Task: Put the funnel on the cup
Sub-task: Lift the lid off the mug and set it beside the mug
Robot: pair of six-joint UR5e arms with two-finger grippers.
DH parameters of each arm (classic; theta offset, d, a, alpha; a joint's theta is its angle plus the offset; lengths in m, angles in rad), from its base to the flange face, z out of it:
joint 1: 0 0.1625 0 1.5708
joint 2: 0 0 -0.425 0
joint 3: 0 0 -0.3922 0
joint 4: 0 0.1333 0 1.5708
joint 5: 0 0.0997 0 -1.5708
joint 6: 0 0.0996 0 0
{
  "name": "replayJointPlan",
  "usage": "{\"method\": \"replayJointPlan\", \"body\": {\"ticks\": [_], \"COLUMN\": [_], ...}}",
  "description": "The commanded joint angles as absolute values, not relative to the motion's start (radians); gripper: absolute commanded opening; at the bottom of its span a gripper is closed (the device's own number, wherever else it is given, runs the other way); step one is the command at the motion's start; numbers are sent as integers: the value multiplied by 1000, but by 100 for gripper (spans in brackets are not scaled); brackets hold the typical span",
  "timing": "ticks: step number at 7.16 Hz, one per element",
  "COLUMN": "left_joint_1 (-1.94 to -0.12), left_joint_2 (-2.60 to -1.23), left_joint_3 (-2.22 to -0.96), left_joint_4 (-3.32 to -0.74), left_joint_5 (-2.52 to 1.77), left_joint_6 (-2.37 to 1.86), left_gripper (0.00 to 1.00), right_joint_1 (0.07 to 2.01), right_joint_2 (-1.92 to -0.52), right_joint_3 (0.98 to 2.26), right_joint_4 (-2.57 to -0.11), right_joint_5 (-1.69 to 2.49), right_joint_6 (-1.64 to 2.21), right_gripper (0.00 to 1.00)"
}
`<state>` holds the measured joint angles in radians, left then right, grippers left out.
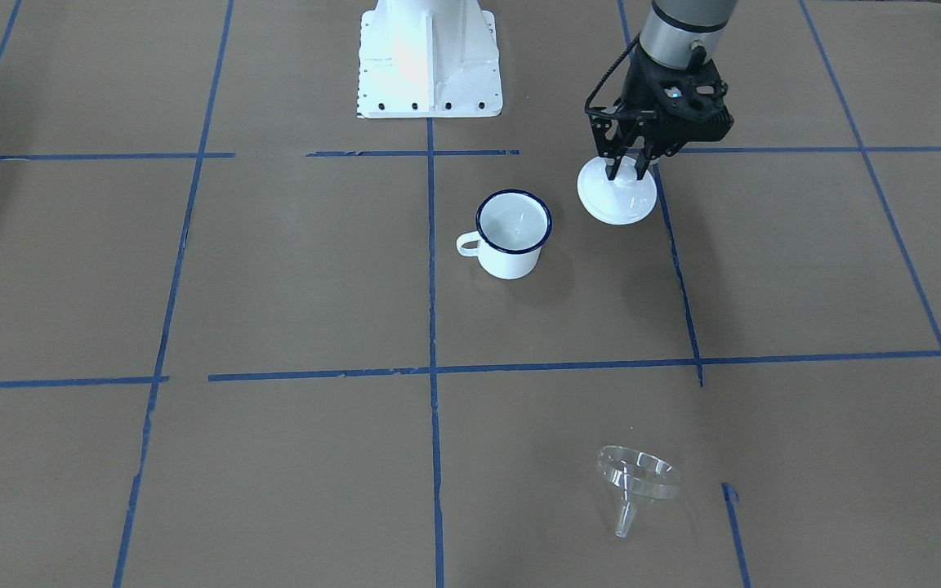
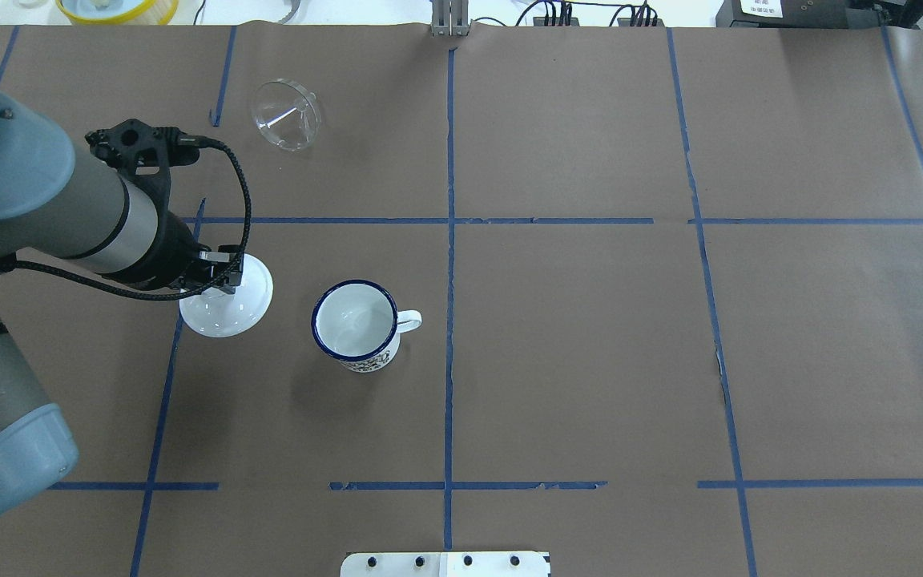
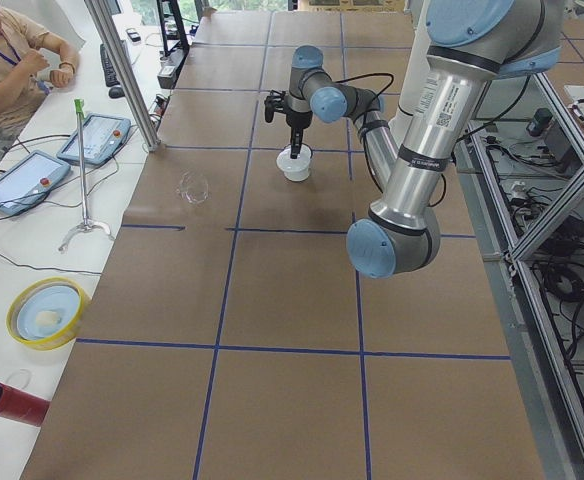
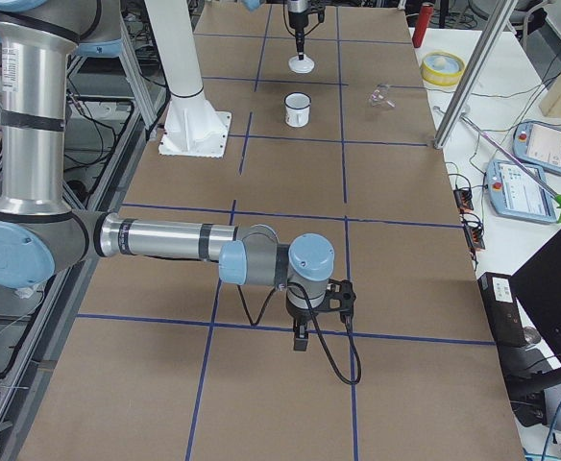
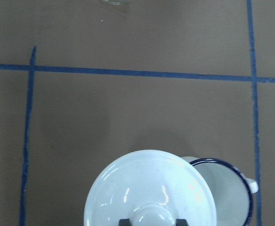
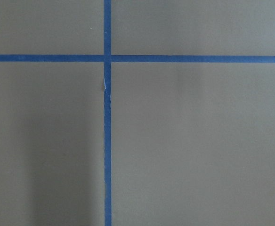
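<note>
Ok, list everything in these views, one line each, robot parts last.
funnel: one, clear, lying on its side at the table's far left from the robot, apart from the cup
cup: one, white with dark blue rim, upright, mouth uncovered, near the table's centre
lid: one, white, knobbed, beside the cup on the robot's left
table: one, brown paper with blue tape grid
teach pendants: two, grey, beside the table
operator: one, seated beside the table
robot base: one, white, table edge
left end effector: one, black, closed on the lid's knob
right end effector: one, black, over bare table; open
</note>
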<state>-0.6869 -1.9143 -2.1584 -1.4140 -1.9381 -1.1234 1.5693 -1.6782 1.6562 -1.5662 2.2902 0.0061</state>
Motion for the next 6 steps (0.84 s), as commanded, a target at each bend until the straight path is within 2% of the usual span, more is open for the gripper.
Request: {"method": "replayJointPlan", "body": {"ticks": [1, 2, 4, 6], "left_joint_1": [-664, -625, -585, -575], "left_joint_2": [-1853, -1852, -1853, -1853], "left_joint_3": [-2018, -1940, -1867, -1859], "left_joint_4": [-1660, -1725, -1772, -1773], "left_joint_5": [-1896, -1890, -1864, -1850], "left_joint_6": [-1213, -1239, -1267, -1269], "left_gripper": [0, 0, 0, 0], "right_joint_1": [1569, 1569, 1569, 1569], "right_joint_2": [-1678, -1678, -1678, -1678], "right_joint_3": [1657, 1657, 1657, 1657], "right_joint_4": [-1566, -1566, -1566, -1566], "right_joint_5": [2290, 2290, 2290, 2290], "right_joint_6": [6, 6, 6, 6], "right_gripper": [100, 100, 100, 100]}}
